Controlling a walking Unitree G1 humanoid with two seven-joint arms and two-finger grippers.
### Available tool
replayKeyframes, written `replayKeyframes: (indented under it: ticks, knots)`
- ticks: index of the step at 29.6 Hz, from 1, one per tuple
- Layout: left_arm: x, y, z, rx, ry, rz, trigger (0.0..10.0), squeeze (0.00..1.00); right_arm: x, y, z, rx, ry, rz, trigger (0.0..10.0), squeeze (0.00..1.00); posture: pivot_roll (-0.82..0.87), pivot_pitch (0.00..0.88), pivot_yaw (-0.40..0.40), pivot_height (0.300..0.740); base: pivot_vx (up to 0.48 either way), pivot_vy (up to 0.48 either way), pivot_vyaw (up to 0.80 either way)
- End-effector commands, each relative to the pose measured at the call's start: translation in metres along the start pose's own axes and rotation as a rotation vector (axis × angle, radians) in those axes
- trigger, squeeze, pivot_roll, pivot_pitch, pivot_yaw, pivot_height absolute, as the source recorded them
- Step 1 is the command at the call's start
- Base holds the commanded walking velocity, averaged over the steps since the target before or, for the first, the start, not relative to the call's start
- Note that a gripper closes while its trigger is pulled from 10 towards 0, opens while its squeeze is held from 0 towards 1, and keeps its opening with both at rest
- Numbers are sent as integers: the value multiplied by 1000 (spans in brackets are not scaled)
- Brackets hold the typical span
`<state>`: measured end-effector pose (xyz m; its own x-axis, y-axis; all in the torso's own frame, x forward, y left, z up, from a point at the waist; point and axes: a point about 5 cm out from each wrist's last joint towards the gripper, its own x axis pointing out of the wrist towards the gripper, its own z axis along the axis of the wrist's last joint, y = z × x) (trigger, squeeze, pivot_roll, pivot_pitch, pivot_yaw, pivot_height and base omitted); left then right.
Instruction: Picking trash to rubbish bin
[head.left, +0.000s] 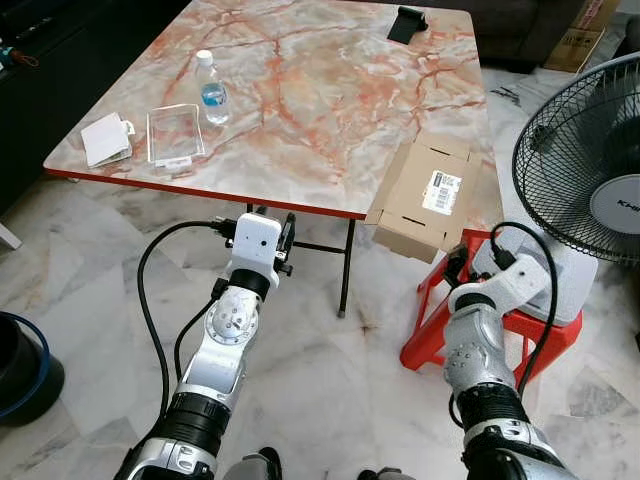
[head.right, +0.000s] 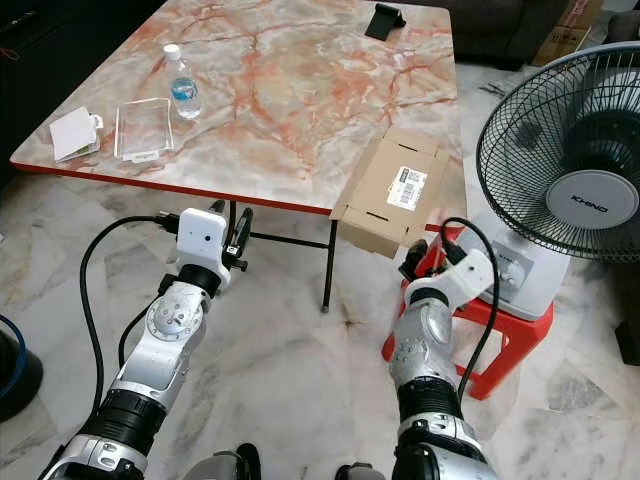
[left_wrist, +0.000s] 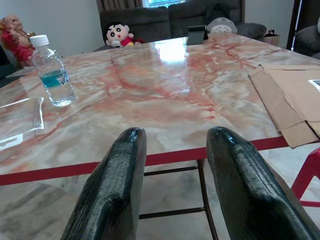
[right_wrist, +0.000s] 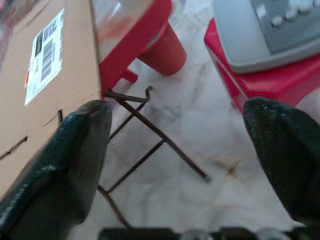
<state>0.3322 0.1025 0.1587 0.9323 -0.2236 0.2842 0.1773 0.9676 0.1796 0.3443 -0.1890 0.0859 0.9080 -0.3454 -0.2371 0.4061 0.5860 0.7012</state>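
On the marble table (head.left: 330, 110) stand a small water bottle (head.left: 212, 88), a clear plastic tray (head.left: 175, 133) and a white packet (head.left: 105, 138) near the left front corner. A flattened cardboard box (head.left: 425, 195) hangs over the table's front edge. My left gripper (head.left: 272, 224) is raised just below the front edge, open and holding nothing; in the left wrist view the left gripper (left_wrist: 175, 150) looks across the tabletop toward the bottle (left_wrist: 54, 72). My right gripper (head.left: 458, 262) is open and empty to the right of the cardboard (right_wrist: 45, 80), beside the red stool.
A dark bin with a blue rim (head.left: 20, 365) stands on the floor at far left. A grey fan (head.left: 590, 160) rests on a red plastic stool (head.left: 480, 335) at the right. A black stand (head.left: 406, 24) sits at the table's far end. Thin metal table legs (head.left: 345, 270) are between my arms.
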Motion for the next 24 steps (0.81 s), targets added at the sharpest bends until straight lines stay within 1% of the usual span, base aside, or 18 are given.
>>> replayKeyframes:
  ticks: [1,2,3,4,6,8,9,10,11,13,16,17,19,24]
  knots:
    - [-3,-3,-4,-9,17,-16,10000,0,0,0,4,90,-6,10,10000,0,107,185,-20,740,0,0,0]
    - [-4,-4,-4,-12,19,-21,10000,0,0,-1,5,166,-2,18,10000,0,104,185,-19,740,0,0,0]
    - [-4,-4,-4,-12,19,-21,10000,0,0,-1,5,166,-2,18,10000,0,104,185,-19,740,0,0,0]
    - [-4,-5,-5,-14,20,-24,10000,0,0,-2,6,189,-5,16,10000,0,104,185,-19,740,0,0,0]
    - [-4,-5,-5,-14,20,-24,10000,0,0,-3,6,195,-5,15,10000,0,104,185,-19,740,0,0,0]
    - [-4,-5,-5,-17,21,-29,10000,0,0,0,5,259,8,59,10000,0,105,184,-18,740,0,0,0]
    - [-4,-5,-5,-17,21,-29,10000,0,0,0,5,259,8,59,10000,0,105,184,-18,740,0,0,0]
    - [-4,-5,-5,-18,21,-30,10000,0,0,3,3,298,34,81,10000,0,103,184,-17,740,0,0,0]
    - [-4,-5,-5,-19,21,-31,10000,0,0,5,2,316,43,88,10000,0,103,184,-17,740,0,0,0]
    - [-4,-6,-5,-19,21,-34,10000,0,0,6,1,319,48,102,10000,0,103,184,-17,740,0,0,0]
    - [-4,-6,-4,-21,18,-36,10000,0,0,13,2,353,50,153,10000,0,109,177,-16,740,0,0,0]
    - [-4,-6,-4,-22,16,-37,10000,0,-1,21,4,350,43,221,10000,0,110,176,-15,740,0,0,0]
    - [-4,-6,-4,-21,16,-41,10000,0,-3,30,5,377,43,278,10000,0,105,172,-13,740,0,0,0]
    - [-4,-8,-4,-22,17,-50,10000,0,-3,35,3,369,58,308,10000,0,111,164,-12,740,0,0,0]
